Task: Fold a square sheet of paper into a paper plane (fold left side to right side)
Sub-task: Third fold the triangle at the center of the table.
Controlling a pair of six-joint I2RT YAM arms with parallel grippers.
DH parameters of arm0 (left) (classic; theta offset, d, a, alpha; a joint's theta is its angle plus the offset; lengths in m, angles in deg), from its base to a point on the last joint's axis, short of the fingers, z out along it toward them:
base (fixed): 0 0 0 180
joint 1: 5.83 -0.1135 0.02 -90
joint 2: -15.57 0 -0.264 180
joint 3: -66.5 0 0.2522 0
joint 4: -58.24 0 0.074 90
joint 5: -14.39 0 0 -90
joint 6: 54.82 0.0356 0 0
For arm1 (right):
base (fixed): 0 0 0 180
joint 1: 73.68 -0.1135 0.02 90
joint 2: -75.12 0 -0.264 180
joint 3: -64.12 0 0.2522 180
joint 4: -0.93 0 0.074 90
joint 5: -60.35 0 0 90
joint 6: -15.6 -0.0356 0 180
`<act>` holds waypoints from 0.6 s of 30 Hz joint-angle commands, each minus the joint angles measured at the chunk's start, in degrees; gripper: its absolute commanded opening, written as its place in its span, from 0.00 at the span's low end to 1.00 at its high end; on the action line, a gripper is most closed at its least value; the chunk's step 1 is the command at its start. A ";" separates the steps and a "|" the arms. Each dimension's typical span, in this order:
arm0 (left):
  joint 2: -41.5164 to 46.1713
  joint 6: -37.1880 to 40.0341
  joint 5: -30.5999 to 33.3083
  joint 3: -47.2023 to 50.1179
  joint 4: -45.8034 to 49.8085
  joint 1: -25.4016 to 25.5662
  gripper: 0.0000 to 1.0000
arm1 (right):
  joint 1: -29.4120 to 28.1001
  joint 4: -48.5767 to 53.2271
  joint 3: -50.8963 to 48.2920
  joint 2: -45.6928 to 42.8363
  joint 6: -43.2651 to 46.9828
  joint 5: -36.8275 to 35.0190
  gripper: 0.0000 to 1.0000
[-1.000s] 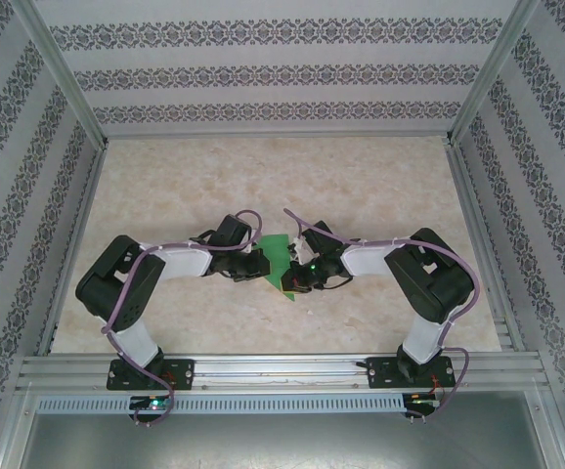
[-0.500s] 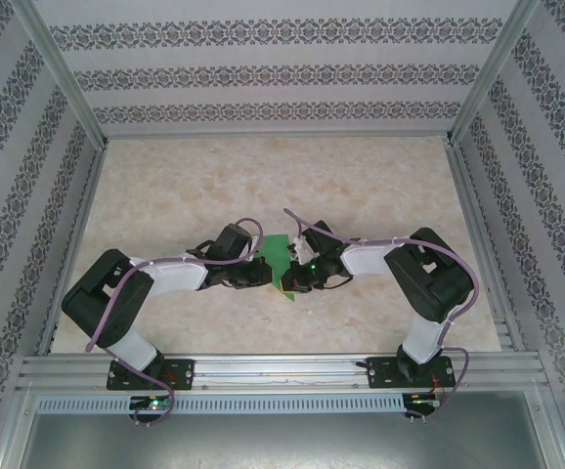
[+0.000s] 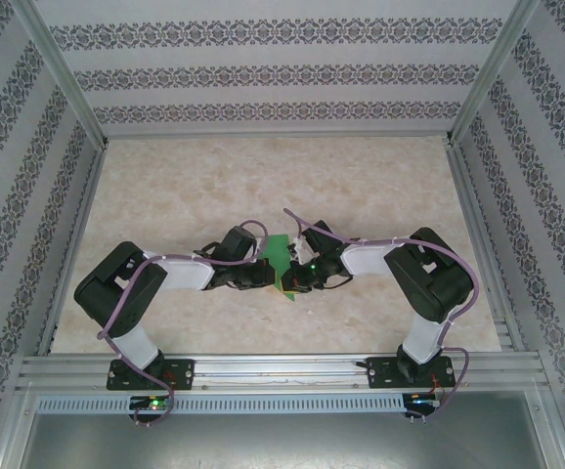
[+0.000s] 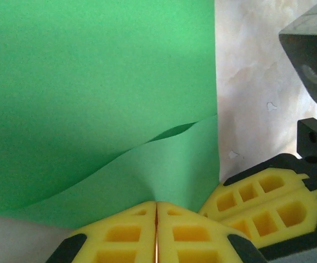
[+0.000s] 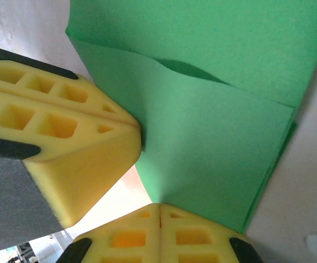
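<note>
Left wrist: left gripper [image 4: 156,211] pinched shut on folded square sheet of paper [image 4: 92,82]; right gripper [image 5: 159,212], clamped on same edge, crowds just beside; marble table [image 4: 246,82] beneath.

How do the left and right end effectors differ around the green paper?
The left end effector reaches in from the left, the right end effector from the right. Seen from each wrist, the square sheet of paper spreads up-left of the left one's tips, up-right of the right one's. Both are shut, pinching its near edge.
</note>
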 commanded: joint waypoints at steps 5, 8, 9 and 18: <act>-2.15 -0.76 5.66 0.10 0.41 0.57 0.06 | 0.31 8.11 -0.56 2.29 2.10 -8.68 0.00; -2.03 -1.40 7.41 0.76 1.23 0.27 0.05 | 0.34 9.18 -0.53 2.23 2.50 -9.12 0.00; -1.92 -1.54 7.74 1.04 1.10 0.10 0.05 | 0.35 9.32 -0.52 2.24 2.59 -9.18 0.00; -0.55 -0.16 7.85 3.20 1.06 -4.33 0.05 | 0.29 9.93 -0.39 2.45 3.11 -8.83 0.00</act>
